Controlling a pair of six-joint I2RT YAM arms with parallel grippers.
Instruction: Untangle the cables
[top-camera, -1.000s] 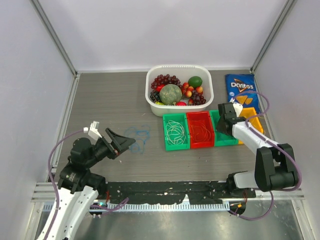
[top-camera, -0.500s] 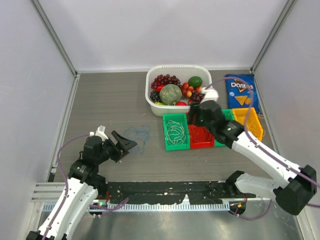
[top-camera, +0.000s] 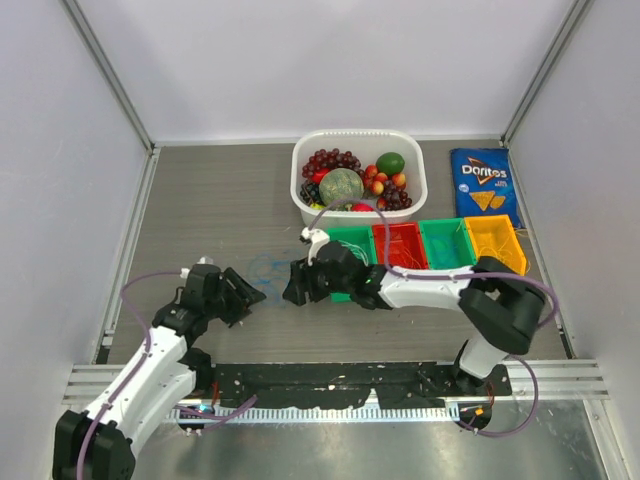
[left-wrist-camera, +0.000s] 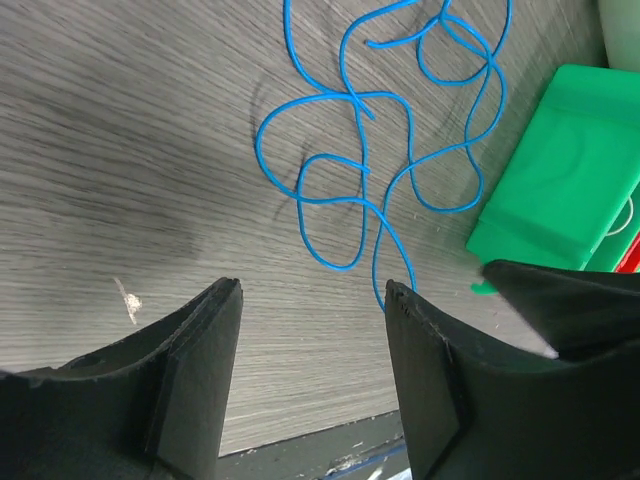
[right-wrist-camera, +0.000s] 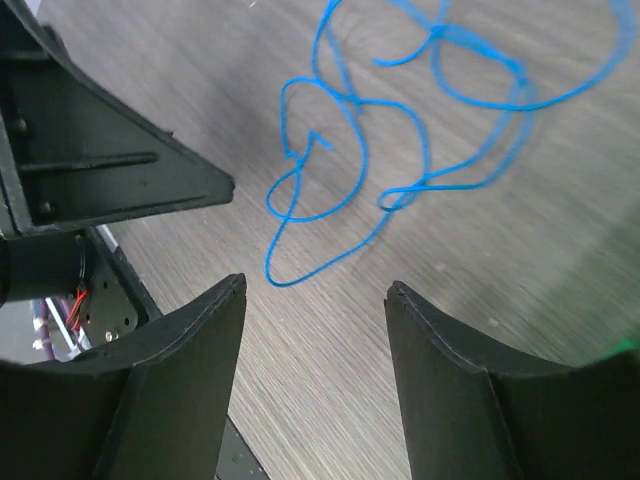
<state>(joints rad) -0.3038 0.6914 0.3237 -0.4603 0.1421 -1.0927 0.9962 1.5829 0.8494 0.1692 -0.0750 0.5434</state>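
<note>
Left fingers (top-camera: 245, 290) and right fingers (top-camera: 300, 283) face each other from above, blue cable (top-camera: 272, 267) between them on the surface (top-camera: 200, 200) | left wrist: we see fingers wide, empty, cable loops just ahead, beside green bin (left-wrist-camera: 560, 170) | right wrist: fingers wide, empty, loops ahead.

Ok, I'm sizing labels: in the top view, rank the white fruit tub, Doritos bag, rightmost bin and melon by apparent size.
1. white fruit tub
2. Doritos bag
3. rightmost bin, only slightly smaller than the bag, so that pair is close
4. melon, clearly smallest
</note>
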